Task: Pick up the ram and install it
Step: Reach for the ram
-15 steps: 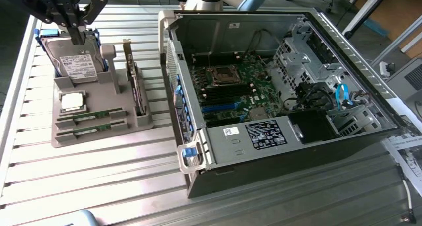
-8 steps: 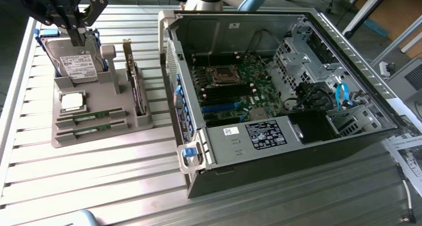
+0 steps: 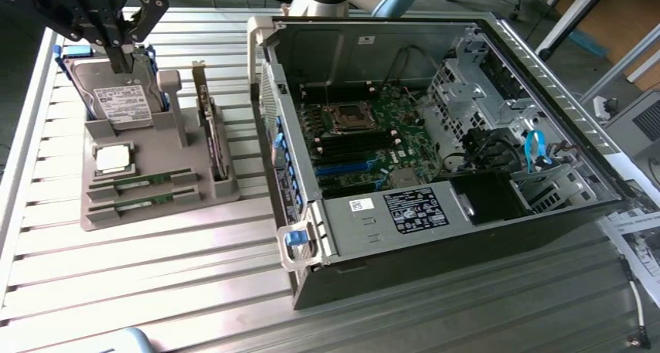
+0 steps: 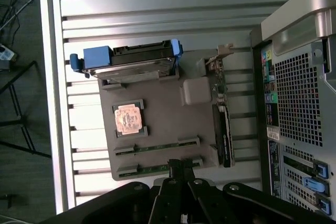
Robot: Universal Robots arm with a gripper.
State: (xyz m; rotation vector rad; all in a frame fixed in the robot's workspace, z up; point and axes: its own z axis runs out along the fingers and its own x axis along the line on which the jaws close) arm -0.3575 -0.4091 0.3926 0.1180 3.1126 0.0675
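Two rams lie on edge in slots at the front of a grey holder [image 3: 154,214]: one ram [image 3: 142,182] and a second ram [image 3: 142,203] beside it. The wrist view shows the same sticks as a first ram [image 4: 157,147] and a second ram [image 4: 155,169]. My gripper [image 3: 122,53] hangs high over the holder, in the exterior view in front of the hard drive [image 3: 124,98]. Its black fingers are shut together with nothing between them. In the wrist view the gripper [image 4: 182,165] lines up with one end of the second stick.
The holder also carries a square processor [image 3: 111,158] and a tall expansion card [image 3: 213,133]. An open computer case [image 3: 557,83] lies on the exterior view's right, its motherboard [image 3: 372,137] exposed. Everything rests on a slatted metal table [image 3: 154,276].
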